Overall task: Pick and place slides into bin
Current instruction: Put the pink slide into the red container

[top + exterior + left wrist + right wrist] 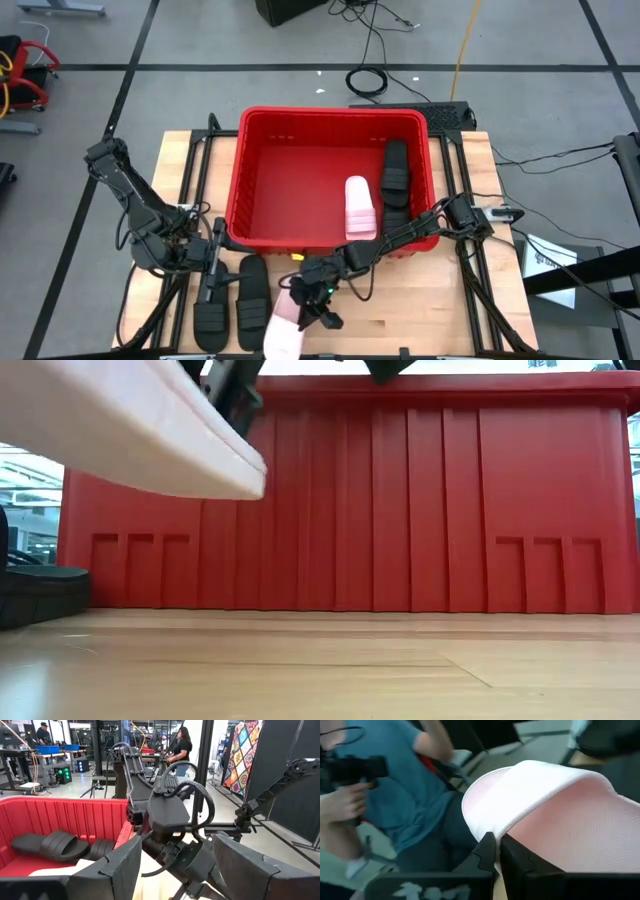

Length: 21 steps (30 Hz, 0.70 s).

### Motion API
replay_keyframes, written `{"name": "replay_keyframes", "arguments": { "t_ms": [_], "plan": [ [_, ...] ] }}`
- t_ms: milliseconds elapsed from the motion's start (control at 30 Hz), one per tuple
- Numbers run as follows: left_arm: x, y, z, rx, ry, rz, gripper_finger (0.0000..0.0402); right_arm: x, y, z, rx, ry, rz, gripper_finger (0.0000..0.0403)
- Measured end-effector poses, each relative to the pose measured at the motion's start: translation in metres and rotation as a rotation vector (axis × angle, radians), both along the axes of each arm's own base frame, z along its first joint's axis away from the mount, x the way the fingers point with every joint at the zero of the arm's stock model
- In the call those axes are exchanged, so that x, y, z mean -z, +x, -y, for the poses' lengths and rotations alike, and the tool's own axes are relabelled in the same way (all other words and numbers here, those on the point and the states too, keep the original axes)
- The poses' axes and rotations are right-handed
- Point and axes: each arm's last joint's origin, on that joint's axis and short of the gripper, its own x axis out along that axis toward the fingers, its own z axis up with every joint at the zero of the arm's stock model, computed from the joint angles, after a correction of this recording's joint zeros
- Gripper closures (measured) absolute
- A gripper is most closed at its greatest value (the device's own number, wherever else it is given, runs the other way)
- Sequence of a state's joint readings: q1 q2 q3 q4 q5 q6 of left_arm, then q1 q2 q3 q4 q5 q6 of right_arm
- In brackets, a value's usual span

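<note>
Step in hand: the carry stage; one pale pink foam slide sandal (283,334) is pinched and lifted off the wooden surface (420,310), at its near edge in front of the bin.
Right tool (310,312): pressed together on the edge of the pale pink sandal; the right wrist view shows the two dark fingers (492,851) nipping its rim, and the low view shows the sandal tilted, clear of the boards.
Left tool (208,262): partly open and holding nothing, waiting beside the left corner of the bin, above the black sandals.
Bin: the large rectangular red plastic crate (262,160) with ribbed walls, in the middle of the surface; inside lie a second pale pink sandal (360,208) and black ribbed sandals (396,180) along the right wall.
Slides left outside: black ribbed slide sandals (236,302) side by side on the surface, left of the lifted one.
Next move, as judged: raise the held sandal above the near rim, carry it over the open red floor, then part the fingers.
Caution: the grip is on a thin edge, so the sandal may swing or slip.
</note>
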<state>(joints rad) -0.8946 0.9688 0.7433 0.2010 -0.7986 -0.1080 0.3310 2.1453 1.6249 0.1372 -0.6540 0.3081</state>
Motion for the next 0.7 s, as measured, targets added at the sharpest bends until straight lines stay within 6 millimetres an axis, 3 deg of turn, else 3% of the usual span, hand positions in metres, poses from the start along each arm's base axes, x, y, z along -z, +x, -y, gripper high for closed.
{"name": "replay_keyframes", "arguments": {
  "t_ms": [300,533,700],
  "plan": [
    [-0.005,0.000,0.000,0.010,0.008,0.041,0.0151,-0.051,-0.009,0.017,-0.040,0.032,0.152,0.0399],
    [-0.007,0.000,0.000,0.006,0.023,0.058,0.0151,-0.113,-0.035,0.037,-0.051,-0.022,0.320,0.0399],
    [-0.010,0.000,-0.001,-0.021,0.078,0.089,0.0151,-0.144,-0.055,0.063,-0.023,-0.070,0.352,0.0399]
  ]
}}
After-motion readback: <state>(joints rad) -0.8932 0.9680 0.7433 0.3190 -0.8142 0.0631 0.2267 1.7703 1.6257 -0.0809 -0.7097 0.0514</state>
